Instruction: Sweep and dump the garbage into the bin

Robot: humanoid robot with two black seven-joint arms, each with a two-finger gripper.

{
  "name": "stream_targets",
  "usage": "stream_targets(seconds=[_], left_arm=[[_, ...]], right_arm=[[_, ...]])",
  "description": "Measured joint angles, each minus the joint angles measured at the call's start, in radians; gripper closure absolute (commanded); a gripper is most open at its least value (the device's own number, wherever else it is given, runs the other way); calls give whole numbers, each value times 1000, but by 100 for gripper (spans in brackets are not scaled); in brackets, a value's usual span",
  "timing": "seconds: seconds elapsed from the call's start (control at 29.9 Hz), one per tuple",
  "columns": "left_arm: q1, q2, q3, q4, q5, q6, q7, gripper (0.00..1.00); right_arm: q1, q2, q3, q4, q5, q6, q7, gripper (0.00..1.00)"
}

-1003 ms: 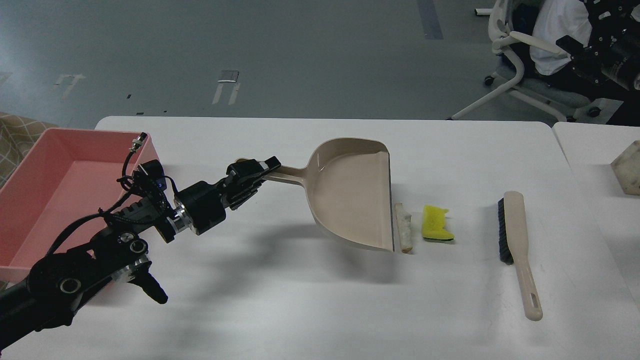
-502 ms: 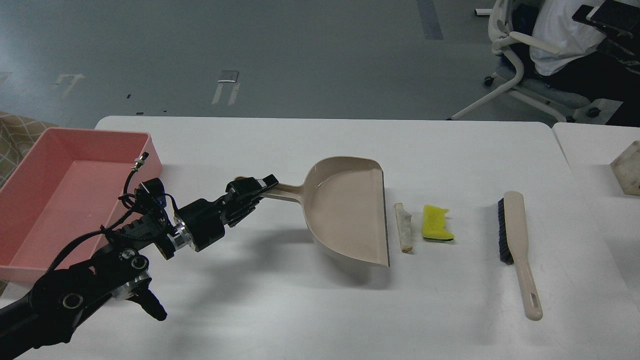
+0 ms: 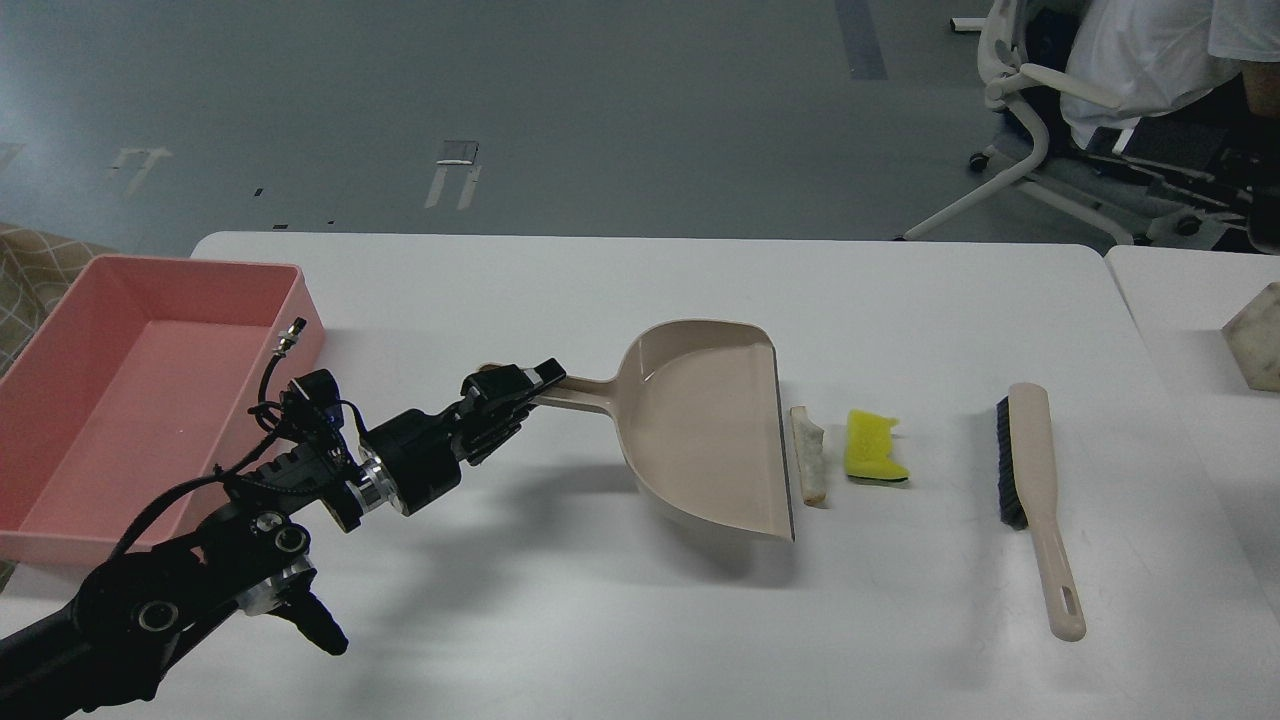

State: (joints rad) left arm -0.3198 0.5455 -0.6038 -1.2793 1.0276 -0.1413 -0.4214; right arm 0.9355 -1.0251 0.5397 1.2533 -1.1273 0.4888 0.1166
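My left gripper (image 3: 522,384) is shut on the handle of the beige dustpan (image 3: 710,425), whose open front edge faces right. Just right of that edge lies the garbage: a pale beige crust-like wedge (image 3: 808,453) a finger's width from the lip, then a bright yellow sponge piece (image 3: 872,445) with a dark underside. The beige brush (image 3: 1032,490) with black bristles lies further right, flat on the white table (image 3: 560,600). The pink bin (image 3: 140,385) stands at the table's left edge, behind my left arm. My right gripper is in view at the top right.
A second white table (image 3: 1190,330) adjoins on the right with a pale block (image 3: 1256,350) on it. An office chair (image 3: 1060,130) stands on the grey floor beyond the far right corner.
The dustpan has come lower and shifted slightly right, so its front edge now sits close beside the beige wedge. The garbage and brush have not moved.
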Motion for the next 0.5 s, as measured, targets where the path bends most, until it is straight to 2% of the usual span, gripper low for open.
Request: stream_targets(seconds=[0.1,0.23,0.3,0.43,0.5], left_arm=[[1,-7,0,0,0,3,0,87],[1,-10,0,0,0,7,0,87],[1,-17,0,0,0,8,0,87],[1,-29,-1,0,1,8,0,87],[0,-30,-2,0,1,8,0,87]], right_arm=[[-35,-62,-26,79,1,0,-37,1],[-83,-168,-44,217,5,0,-152,4],[-94,-206,-47,267,6,0,-200,10],[-104,-280,-60,349,8,0,-256,10],[-109,-320,-72,390,10,0,-267,10]])
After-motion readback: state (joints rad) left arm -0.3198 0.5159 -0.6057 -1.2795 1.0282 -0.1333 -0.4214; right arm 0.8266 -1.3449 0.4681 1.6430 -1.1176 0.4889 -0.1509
